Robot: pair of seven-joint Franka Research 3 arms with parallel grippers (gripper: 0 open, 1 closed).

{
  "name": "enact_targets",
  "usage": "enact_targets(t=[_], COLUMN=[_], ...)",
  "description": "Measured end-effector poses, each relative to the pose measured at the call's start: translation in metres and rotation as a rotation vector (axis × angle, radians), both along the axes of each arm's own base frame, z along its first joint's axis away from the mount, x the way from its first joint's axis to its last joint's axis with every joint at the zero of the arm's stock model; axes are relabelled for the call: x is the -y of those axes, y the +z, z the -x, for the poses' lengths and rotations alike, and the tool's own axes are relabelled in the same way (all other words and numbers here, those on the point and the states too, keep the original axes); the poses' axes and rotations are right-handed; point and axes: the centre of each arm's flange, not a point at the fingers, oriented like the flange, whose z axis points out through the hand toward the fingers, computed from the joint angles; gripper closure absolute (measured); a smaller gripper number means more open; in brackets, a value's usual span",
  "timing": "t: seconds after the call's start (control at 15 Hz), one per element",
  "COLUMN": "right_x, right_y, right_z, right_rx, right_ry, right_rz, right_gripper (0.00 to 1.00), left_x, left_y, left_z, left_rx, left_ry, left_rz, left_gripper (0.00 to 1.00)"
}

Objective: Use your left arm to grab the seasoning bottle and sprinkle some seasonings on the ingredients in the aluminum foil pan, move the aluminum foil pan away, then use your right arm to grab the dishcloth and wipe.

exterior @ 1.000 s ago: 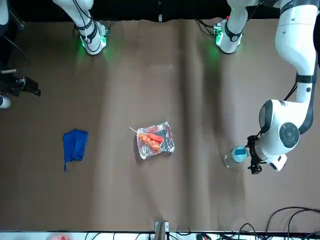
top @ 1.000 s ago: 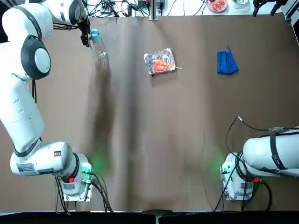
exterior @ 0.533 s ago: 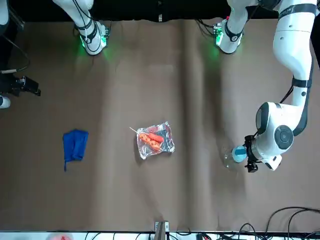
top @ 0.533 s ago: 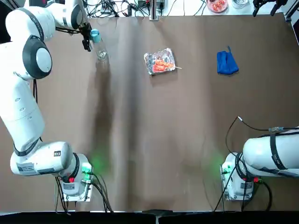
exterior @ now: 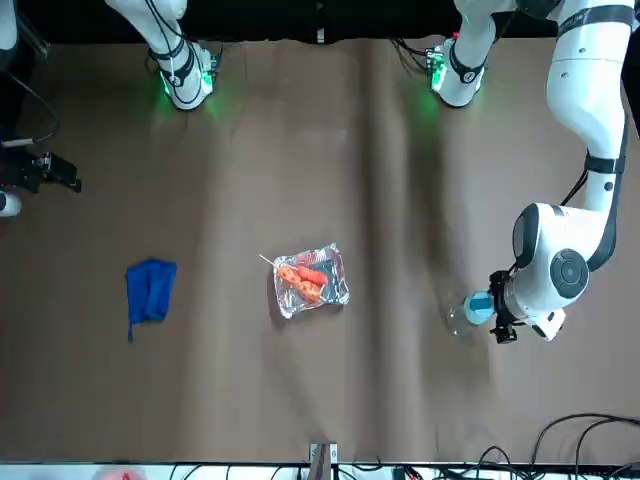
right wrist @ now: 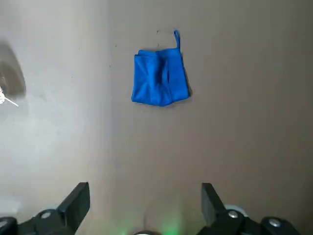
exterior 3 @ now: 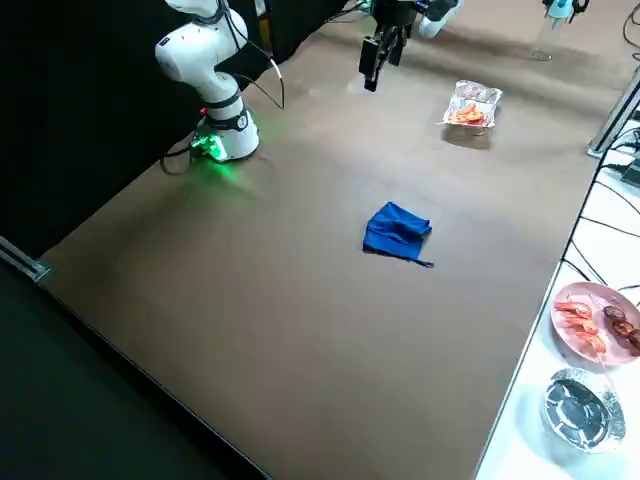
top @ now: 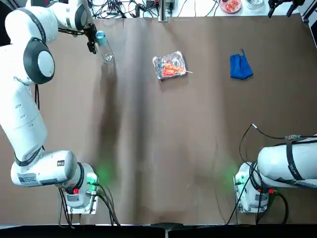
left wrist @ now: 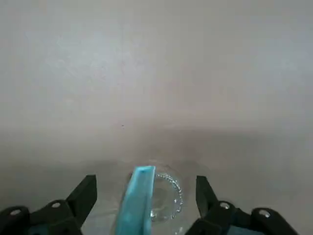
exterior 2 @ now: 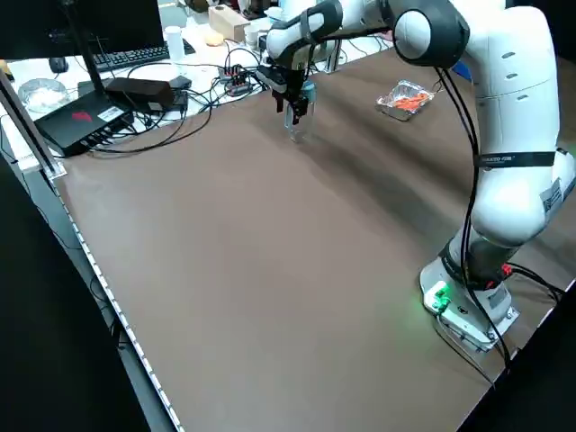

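The seasoning bottle [top: 105, 48] [exterior: 465, 315] [exterior 2: 297, 112], clear with a light blue cap [left wrist: 139, 200], stands upright at the table's far left. My left gripper [top: 96, 40] [exterior: 490, 312] [left wrist: 144, 193] is open, one finger on each side of the cap. The aluminum foil pan [top: 157, 63] [exterior: 340, 290] [exterior 3: 472, 105] sits mid-table at the far side and holds the red-orange ingredients [top: 169, 69] [exterior: 303, 280] on a skewer. To its right lies the blue dishcloth [top: 240, 67] [exterior: 151, 288] [exterior 3: 397, 232] [right wrist: 159, 78]. My right gripper [exterior 3: 372, 55] [right wrist: 144, 193] hangs open, high above the table.
Cables and power strips [top: 124, 7] line the far edge behind the bottle. A plate of food [exterior 3: 595, 320] and a foil cup [exterior 3: 580, 405] sit on a white side table beyond the table's far edge. A black device [exterior 2: 90, 121] lies off the left side.
The left arm's wrist shifted slightly at the bottle's cap and is still moving slowly. The bottle, pan and dishcloth have not moved.
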Motion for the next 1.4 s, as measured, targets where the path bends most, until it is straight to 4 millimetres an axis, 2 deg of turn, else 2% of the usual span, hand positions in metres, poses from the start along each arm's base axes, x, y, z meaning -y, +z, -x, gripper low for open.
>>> enact_targets(t=[0.27,0.6,1.13,1.2,1.27,1.33,1.4], right_x=[0.0,0.0,-0.0001,-0.0001,-0.0001,-0.0001,-0.0001], right_y=[0.0,0.0,0.0,0.0,0.0,0.0,0.0], right_z=[0.0,0.0,0.0,0.0,0.0,0.0,0.0], right_rx=[0.0,0.0,0.0,0.0,0.0,0.0,0.0], right_ry=[0.0,0.0,0.0,0.0,0.0,0.0,0.0], right_rz=[0.0,0.0,0.0,0.0,0.0,0.0,0.0], right_gripper=[0.0,0.0,0.0,0.0,0.0,0.0,0.0], left_x=[-0.0011,-0.001,-0.0008,-0.0012,-0.0018,-0.0024,-0.0031], left_y=[0.0124,0.0097,0.0059,0.0058,0.0058,0.0057,0.0057], left_z=[0.0012,0.003,0.0053,0.0054,0.0053,0.0053,0.0053], left_rx=[-0.001,-0.009,-0.017,-0.018,-0.018,-0.018,-0.018], left_ry=[0.006,0.011,0.014,0.015,0.016,0.017,0.018], left_rz=[-0.005,-0.006,-0.007,-0.007,-0.007,-0.007,-0.007], left_gripper=[0.18,0.27,0.29,0.36,0.37,0.45,0.47])
